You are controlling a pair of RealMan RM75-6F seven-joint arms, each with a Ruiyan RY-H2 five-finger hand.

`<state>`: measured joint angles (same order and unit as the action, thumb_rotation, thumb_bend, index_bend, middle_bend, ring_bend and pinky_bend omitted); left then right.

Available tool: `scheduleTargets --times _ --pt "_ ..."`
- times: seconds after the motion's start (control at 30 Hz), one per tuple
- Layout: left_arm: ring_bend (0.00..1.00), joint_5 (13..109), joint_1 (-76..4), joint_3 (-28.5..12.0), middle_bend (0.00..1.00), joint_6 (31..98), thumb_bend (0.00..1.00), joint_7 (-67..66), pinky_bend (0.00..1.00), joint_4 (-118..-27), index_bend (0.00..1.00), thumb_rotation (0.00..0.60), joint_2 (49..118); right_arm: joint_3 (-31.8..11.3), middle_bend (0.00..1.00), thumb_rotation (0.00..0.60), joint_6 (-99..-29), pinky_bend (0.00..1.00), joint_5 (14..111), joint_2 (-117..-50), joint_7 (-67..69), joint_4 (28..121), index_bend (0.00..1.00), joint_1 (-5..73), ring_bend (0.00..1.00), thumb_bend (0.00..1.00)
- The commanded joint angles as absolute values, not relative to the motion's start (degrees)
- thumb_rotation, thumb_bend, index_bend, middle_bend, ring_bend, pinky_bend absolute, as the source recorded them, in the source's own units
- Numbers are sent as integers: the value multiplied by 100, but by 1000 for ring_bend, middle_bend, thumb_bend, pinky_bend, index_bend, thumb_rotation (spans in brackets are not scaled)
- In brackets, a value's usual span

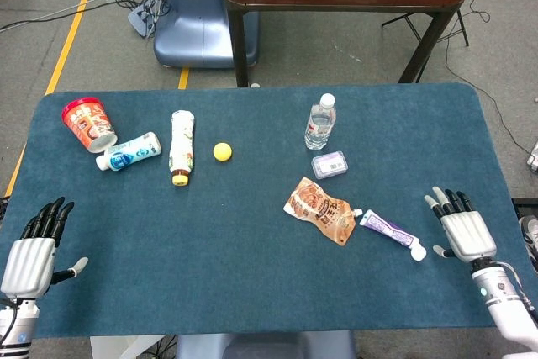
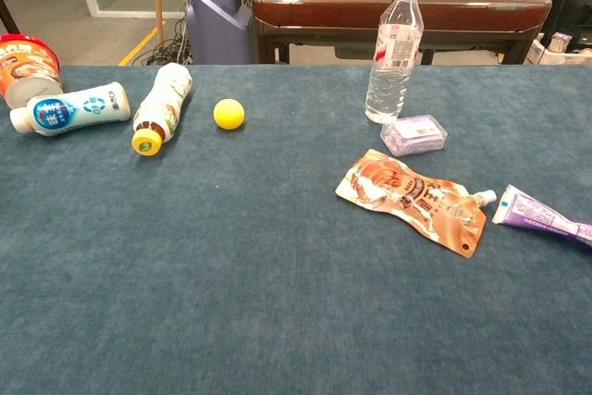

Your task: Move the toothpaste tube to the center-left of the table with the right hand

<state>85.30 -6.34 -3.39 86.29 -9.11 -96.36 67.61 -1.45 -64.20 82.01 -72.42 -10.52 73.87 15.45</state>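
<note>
Bright, even light; faint, soft shadows

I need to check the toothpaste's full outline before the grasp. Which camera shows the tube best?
The head view: the whole toothpaste tube shows, cap to crimped end, with the right robot hand beside it. The chest view cuts the tube off at its right edge and shows no hand.

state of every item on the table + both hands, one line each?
Toothpaste tube: lying flat, not held.
Pouch: lying flat beside the tube.
Water bottle: upright, capped.
Small box: flat, closed.
Yellow ball: resting alone.
Yellow-capped bottle: on its side.
White bottle: on its side.
Red cup: tipped over.
Right hand: open, right of the tube.
Left hand: open, empty.
</note>
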Motion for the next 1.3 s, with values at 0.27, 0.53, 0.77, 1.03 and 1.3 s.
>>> scheduleTargets --times 0.27,0.53,0.77,1.03,1.3 --pt "15 8542 -627 -333 0 8626 143 -860 108 -9632 0 600 6749 -15 0 600 -6344 45 8367 -7557 -1018 7043 0 1653 0 0" --pt "14 8597 -626 -309 0 8620 142 -764 109 -9606 0 600 6725 46 0 600 -6367 45 8575 -7764 -880 6902 0 1763 0 0" --pt "14 8607 -608 -305 0 8643 142 -714 108 -9592 0 600 6699 44 0 600 -6450 45 8774 -7955 -785 6910 0 1899 0 0" --pt "14 8600 -586 -309 0 8669 142 -672 108 -9566 0 600 6687 -58 0 600 -6476 45 8887 -8157 -690 7080 0 2112 0 0" --pt "14 8597 -567 -326 0 8711 142 -672 108 -9575 0 600 6674 -243 0 600 -6514 45 8912 -8416 -644 7335 0 2351 0 0"
